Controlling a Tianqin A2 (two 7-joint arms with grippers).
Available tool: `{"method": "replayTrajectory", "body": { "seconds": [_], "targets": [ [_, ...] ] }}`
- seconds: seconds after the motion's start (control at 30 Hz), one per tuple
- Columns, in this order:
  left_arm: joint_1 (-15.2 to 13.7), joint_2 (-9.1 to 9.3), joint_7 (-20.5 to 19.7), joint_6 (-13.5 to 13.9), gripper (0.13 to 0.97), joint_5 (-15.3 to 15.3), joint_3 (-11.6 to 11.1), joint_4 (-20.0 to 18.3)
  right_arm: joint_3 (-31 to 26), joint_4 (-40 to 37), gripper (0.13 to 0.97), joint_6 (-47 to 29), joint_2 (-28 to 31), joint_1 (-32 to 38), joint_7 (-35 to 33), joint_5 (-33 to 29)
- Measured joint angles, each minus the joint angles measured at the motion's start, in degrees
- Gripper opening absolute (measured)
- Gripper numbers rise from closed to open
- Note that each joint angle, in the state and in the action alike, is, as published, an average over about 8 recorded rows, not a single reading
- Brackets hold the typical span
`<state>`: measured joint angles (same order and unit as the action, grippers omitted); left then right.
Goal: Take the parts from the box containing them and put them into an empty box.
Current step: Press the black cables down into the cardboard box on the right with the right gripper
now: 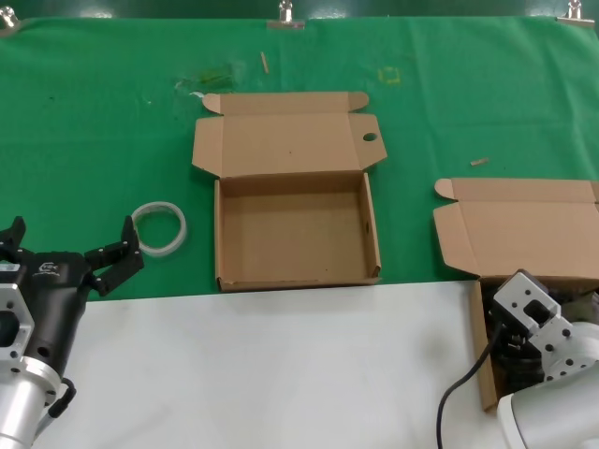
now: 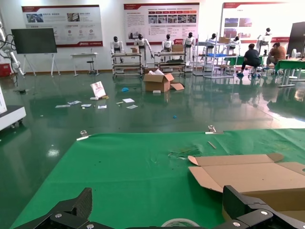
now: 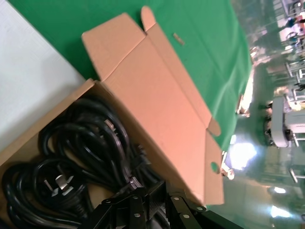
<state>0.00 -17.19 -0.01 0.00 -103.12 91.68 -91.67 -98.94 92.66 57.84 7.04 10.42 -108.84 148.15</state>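
Two boxes are sitting open on the worktop (image 1: 281, 374): the empty box (image 1: 295, 229) in the middle, the full box (image 1: 487, 365) at the right edge, well apart. A whitish ring (image 1: 159, 227) is lying near the left pincer (image 1: 70, 253), which is waiting, spread wide. The right pincer (image 3: 152, 210) is down among the black cords (image 3: 71, 157), fingers pressed close together, pinching nothing.

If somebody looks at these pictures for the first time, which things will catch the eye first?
First the empty box, open in the middle of the green cloth, its lid folded back. Next the tangle of black cords filling the box at the robot's right, where the right gripper reaches down among them. The left gripper waits with open fingers beside a whitish ring.
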Motion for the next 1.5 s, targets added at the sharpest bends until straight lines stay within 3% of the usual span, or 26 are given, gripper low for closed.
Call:
{"method": "replayTrajectory", "body": {
  "seconds": [0.47, 0.77, 1.03, 1.17, 1.5],
  "targets": [
    [0.0, 0.0, 0.0, 0.0, 0.966, 0.0, 0.0, 0.0, 0.0, 4.14, 0.141, 1.66, 0.0, -2.89, 1.11, 0.78],
    [0.0, 0.0, 0.0, 0.0, 0.966, 0.0, 0.0, 0.0, -0.21, 4.53, 0.191, 1.57, 0.0, -3.8, 2.22, 1.83],
    [0.0, 0.0, 0.0, 0.0, 0.966, 0.0, 0.0, 0.0, -0.55, 4.98, 0.306, 1.94, 0.0, -3.92, 2.36, 1.95],
    [0.0, 0.0, 0.0, 0.0, 0.966, 0.0, 0.0, 0.0, -0.69, 4.52, 0.306, 1.75, 0.0, -3.97, 2.28, 2.27],
    [0.0, 0.0, 0.0, 0.0, 0.966, 0.0, 0.0, 0.0, -0.78, 0.91, 0.512, -0.17, 0.02, -2.8, 1.71, 2.93]
  ]
}}
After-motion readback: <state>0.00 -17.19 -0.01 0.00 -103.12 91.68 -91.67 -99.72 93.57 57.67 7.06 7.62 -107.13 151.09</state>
